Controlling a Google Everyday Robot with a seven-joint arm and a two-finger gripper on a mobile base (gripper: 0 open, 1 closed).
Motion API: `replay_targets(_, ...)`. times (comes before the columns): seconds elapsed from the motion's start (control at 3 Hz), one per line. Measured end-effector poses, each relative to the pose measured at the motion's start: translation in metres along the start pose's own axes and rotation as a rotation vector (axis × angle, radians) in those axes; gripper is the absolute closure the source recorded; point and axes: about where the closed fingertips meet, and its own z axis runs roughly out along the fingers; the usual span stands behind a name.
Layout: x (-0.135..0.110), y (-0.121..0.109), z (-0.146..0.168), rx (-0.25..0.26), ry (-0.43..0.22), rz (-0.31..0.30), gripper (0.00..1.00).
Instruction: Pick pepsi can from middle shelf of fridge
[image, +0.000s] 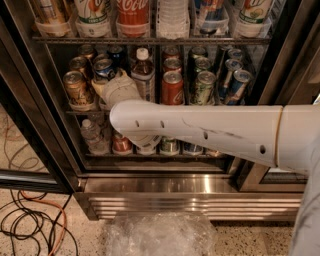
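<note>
The fridge (165, 200) stands open in front of me, with its ribbed steel base at the bottom. The pepsi can (104, 69), dark blue with a silver top, is lifted just above the front left of the middle shelf (77, 112). My white arm reaches in from the right. My gripper (116, 89) holds the pepsi can and covers its lower part. Only the top of the can shows above the gripper.
On the same shelf stand a gold can (75, 89), a capped bottle (144, 75), a red Coca-Cola can (171, 89), a green can (204, 87) and slim blue cans (235, 82). Large bottles fill the rack above. Cables (30, 222) and plastic wrap (160, 235) lie on the floor.
</note>
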Motion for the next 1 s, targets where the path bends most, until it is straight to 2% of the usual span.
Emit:
replay_targets(0.33, -0.0189, -0.016, -0.0045, 0.034, -0.049, 0.02, 1.0)
replay_targets(1.0, -0.0204, -0.0103, -0.0041, 0.013, -0.049, 0.036, 1.0)
